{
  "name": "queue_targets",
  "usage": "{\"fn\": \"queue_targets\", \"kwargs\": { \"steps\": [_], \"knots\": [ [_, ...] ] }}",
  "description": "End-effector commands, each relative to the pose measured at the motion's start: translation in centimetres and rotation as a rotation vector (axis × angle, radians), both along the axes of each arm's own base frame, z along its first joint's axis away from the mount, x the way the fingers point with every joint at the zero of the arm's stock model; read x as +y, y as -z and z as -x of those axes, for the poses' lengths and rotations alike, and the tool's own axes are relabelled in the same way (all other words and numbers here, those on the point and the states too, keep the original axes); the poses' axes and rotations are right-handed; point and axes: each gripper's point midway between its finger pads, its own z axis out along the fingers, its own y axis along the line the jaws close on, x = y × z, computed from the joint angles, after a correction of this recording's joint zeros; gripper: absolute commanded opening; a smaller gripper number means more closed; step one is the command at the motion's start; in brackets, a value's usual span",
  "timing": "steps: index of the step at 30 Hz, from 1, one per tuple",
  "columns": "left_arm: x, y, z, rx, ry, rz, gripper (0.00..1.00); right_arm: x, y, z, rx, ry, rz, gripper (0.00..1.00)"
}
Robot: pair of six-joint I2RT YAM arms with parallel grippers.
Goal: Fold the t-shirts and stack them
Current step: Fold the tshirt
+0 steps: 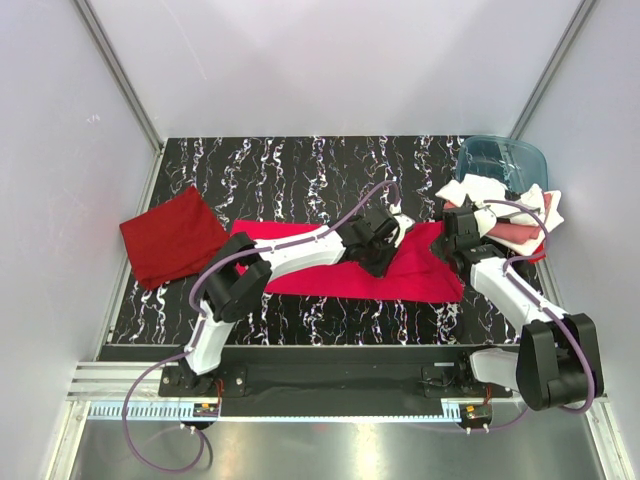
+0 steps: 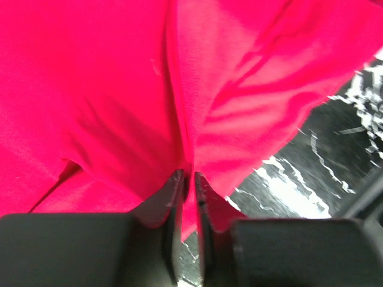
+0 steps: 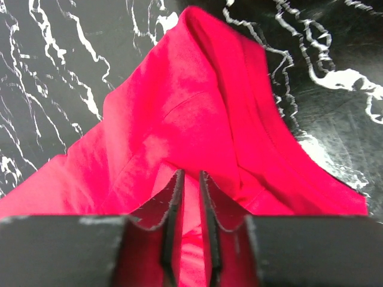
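We've got the crimson t-shirt (image 1: 330,278) lying long-ways left-to-right across the worktop (image 1: 300,170), with our left pincer (image 2: 188,179) at the middle of the cloth and the right pincer (image 3: 190,179) over it near its right end, and the cloth spreads nearward from both.

A bright crimson soft cloth t-shirt (image 2: 119,89) fills most of the view, creased into long folds. The left gripper (image 2: 188,176) has its dark jaws pressed nearly together, pinching a thin ridge of the cloth. To the right, a black marble-patterned tabletop with white veins (image 2: 335,155) shows past the shirt's edge
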Motion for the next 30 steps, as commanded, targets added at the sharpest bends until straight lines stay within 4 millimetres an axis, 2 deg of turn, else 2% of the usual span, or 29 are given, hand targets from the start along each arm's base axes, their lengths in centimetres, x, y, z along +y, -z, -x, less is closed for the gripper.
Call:
{"fn": "queue_targets", "kwargs": {
  "steps": [1, 2, 4, 8, 9, 16, 21, 22, 23, 30],
  "knots": [
    [-0.8, -3.4, 1.2, 0.004, 0.077, 0.077, 0.20, 0.8, -0.5, -1.2, -0.028, -0.036, -0.033, 0.23],
    [-0.6, -3.2, 0.9, -0.009, 0.064, 0.065, 0.22, 1.0, -0.4, -1.3, -0.024, -0.047, -0.039, 0.27],
    [-0.4, -3.2, 0.6, -0.019, 0.050, 0.057, 0.24, 1.5, 0.5, -1.5, 0.012, -0.076, -0.046, 0.28],
    [-0.7, -3.3, 0.5, -0.017, 0.050, 0.064, 0.29, 2.3, 1.9, -2.0, 0.064, -0.104, -0.061, 0.28],
    [-0.7, -3.3, 0.6, -0.017, 0.051, 0.066, 0.29, 2.5, 2.7, -2.0, 0.091, -0.105, -0.069, 0.27],
    [-1.3, -2.8, 0.8, 0.014, 0.066, 0.066, 0.30, 2.9, 4.5, -2.6, 0.165, -0.116, -0.074, 0.24],
    [-1.1, -3.0, 0.3, -0.010, 0.042, 0.063, 0.30, 4.2, 4.3, -1.6, 0.167, -0.179, -0.128, 0.24],
    [-1.0, -3.0, 0.1, -0.017, 0.034, 0.069, 0.30, 4.6, 4.7, -0.8, 0.178, -0.196, -0.152, 0.24],
    [-1.0, -3.2, -0.1, -0.020, 0.027, 0.072, 0.30, 4.8, 4.1, -0.8, 0.157, -0.206, -0.159, 0.24],
    [-0.6, -2.4, -1.6, 0.020, -0.018, 0.073, 0.30, 8.0, 3.9, 2.2, 0.151, -0.353, -0.326, 0.24]
  ]
}}
